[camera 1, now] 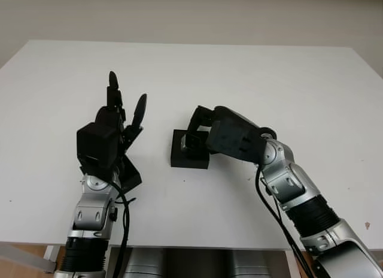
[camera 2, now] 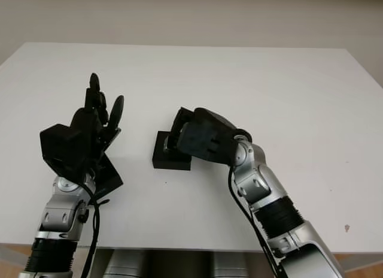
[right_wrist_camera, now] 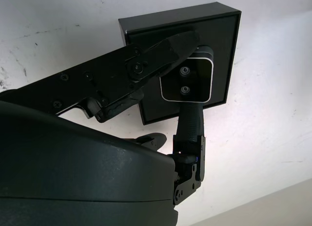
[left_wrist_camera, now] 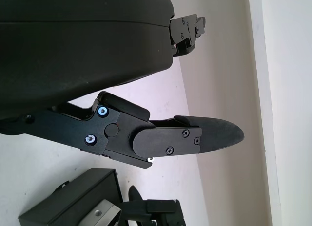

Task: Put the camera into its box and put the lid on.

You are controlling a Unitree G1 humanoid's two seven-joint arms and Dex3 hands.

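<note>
White table point(camera 1: 251, 74) | right hand point(right_wrist_camera: 187, 97) grips camera point(right_wrist_camera: 187, 81) over box point(right_wrist_camera: 226, 55) | left hand point(camera 1: 122, 119) open, raised beside.

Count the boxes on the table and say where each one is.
1. A black box sits near the table's middle, under the right hand, which holds the camera over it. The lid is partly visible under the left hand. The left hand is open, raised beside the box.

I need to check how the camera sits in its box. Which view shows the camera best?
The right wrist view: the camera shows from above inside the box, between the right hand fingers. In the eye views the right hand hides most of it. The left wrist view catches one silver corner.
</note>
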